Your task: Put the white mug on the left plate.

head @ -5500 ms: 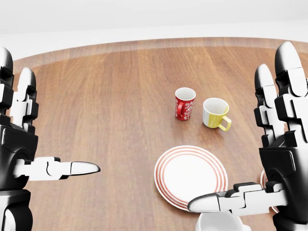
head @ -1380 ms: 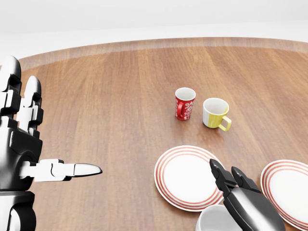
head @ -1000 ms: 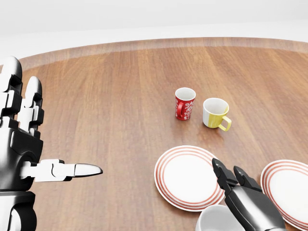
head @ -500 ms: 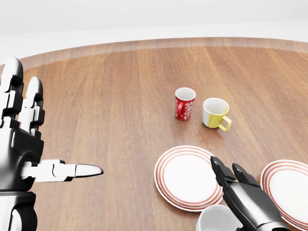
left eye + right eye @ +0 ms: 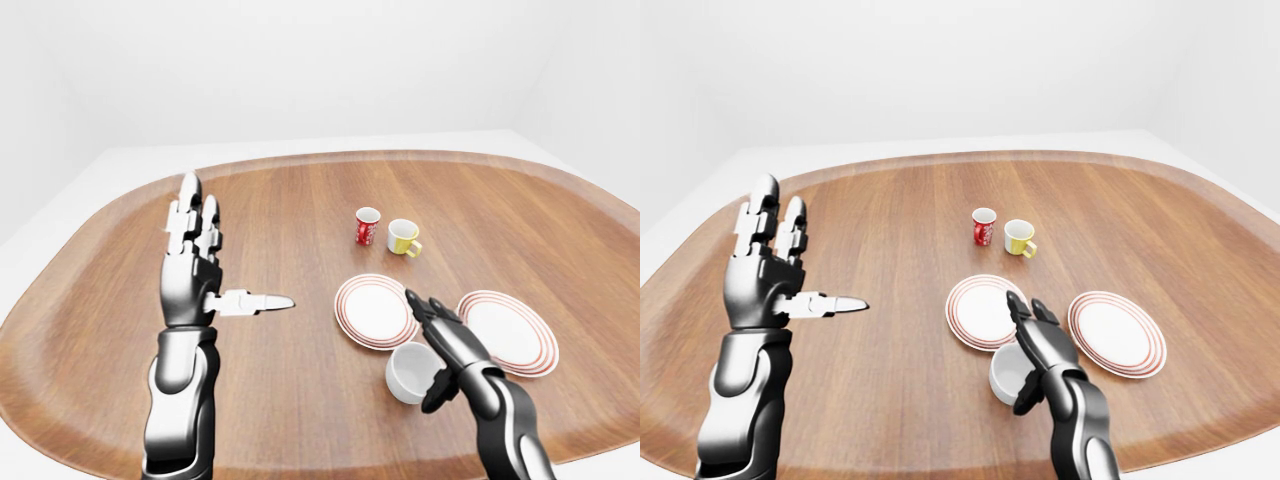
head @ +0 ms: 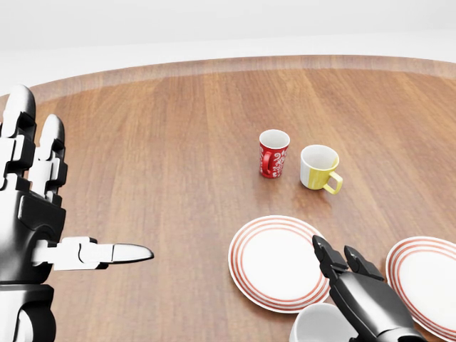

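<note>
The white mug (image 5: pixel 406 372) stands upright on the wooden table (image 5: pixel 300 220), just below the left plate (image 5: pixel 373 309), a white plate with red rings. My right hand (image 5: pixel 434 350) lies along the mug's right side. Its fingers (image 5: pixel 424 310) stretch out toward the left plate's rim and its thumb (image 5: pixel 434 392) hangs by the mug's wall; it is open. My left hand (image 5: pixel 205 275) is raised at the left of the view, open, fingers up and thumb pointing right, holding nothing. The head view shows only the mug's rim (image 6: pixel 318 324) at the bottom edge.
A second ringed plate (image 5: pixel 509 331) lies to the right of the left plate. A red patterned mug (image 5: pixel 367 226) and a yellow mug (image 5: pixel 403 237) stand side by side above the plates. The table's curved edge runs far beyond the white mug.
Since the earliest frame my right hand has come down from a raised pose to the white mug's right side. Over the last second it has hardly shifted. The left hand stays raised.
</note>
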You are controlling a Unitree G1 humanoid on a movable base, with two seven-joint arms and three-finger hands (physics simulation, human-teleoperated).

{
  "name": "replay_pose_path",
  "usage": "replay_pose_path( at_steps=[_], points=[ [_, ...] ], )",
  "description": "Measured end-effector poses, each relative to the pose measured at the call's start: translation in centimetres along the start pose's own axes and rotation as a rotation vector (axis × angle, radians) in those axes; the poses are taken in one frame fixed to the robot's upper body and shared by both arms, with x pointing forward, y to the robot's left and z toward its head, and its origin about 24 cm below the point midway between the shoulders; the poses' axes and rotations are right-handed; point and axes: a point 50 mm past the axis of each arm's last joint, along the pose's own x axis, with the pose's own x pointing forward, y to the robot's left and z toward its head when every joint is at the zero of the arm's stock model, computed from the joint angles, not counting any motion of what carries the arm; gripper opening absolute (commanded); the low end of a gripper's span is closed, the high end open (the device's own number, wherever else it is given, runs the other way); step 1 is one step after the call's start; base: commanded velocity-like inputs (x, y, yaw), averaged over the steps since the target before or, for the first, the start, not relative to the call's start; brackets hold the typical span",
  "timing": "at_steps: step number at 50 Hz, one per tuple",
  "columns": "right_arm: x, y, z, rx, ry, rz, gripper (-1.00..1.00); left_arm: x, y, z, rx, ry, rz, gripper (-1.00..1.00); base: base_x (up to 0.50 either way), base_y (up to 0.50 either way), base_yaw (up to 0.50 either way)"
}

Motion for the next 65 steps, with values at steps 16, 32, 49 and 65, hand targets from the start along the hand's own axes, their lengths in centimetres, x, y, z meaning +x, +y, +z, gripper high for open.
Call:
replay_pose_path(
  at_steps=[16, 32, 49, 65],
  points=[
    [0.7, 0.3, 0.0, -0.005, 0.000, -0.012, 1.00, 0.1, 0.0, 0.0, -0.001, 0.001, -0.001, 1.00, 0.00, 0.00, 0.00],
    [1.1, 0.6, -0.1, -0.011, 0.002, -0.017, 1.00, 0.1, 0.0, -0.1, -0.001, 0.002, -0.001, 1.00, 0.00, 0.00, 0.00],
    [1.2, 1.2, -0.2, -0.018, 0.009, -0.008, 1.00, 0.1, 0.0, -0.1, -0.001, 0.001, 0.000, 1.00, 0.00, 0.00, 0.00],
    [1.2, 1.6, -0.3, -0.023, 0.017, 0.006, 1.00, 0.1, 0.0, -0.1, 0.000, 0.002, 0.000, 1.00, 0.00, 0.00, 0.00]
  ],
)
